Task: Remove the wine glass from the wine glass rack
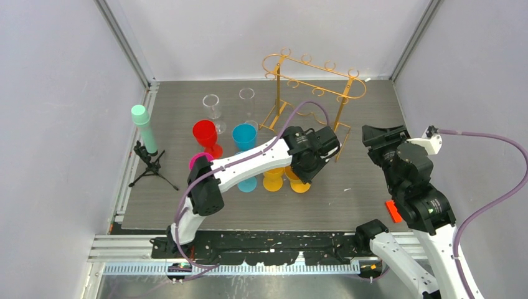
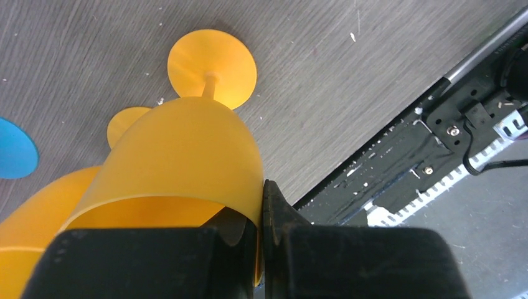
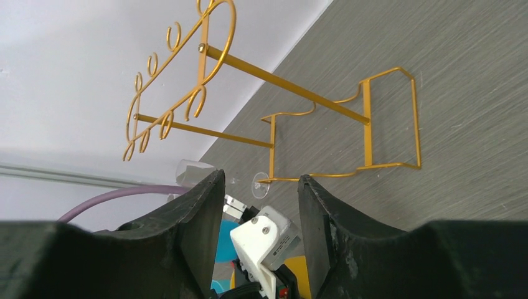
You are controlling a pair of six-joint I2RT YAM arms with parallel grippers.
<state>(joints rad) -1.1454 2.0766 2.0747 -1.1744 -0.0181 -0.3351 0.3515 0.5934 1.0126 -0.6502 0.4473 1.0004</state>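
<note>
The gold wire wine glass rack (image 1: 278,99) stands at the back of the mat with nothing hanging from it; it also shows in the right wrist view (image 3: 283,82). My left gripper (image 1: 309,168) is shut on the rim of an orange wine glass (image 2: 180,156), one finger inside the bowl and one outside. The glass's foot (image 2: 212,65) is at or just above the mat, in front of the rack. A second orange glass (image 2: 37,212) stands right beside it. My right gripper (image 1: 381,134) is open and empty to the right of the rack, and also shows in the right wrist view (image 3: 260,187).
Red (image 1: 205,134), blue (image 1: 244,137) and pink (image 1: 199,161) glasses stand left of my left arm. Two clear glasses (image 1: 212,103) stand behind them. A mint cylinder on a small black tripod (image 1: 144,128) is at the mat's left edge. A red piece (image 1: 393,210) lies near the right arm.
</note>
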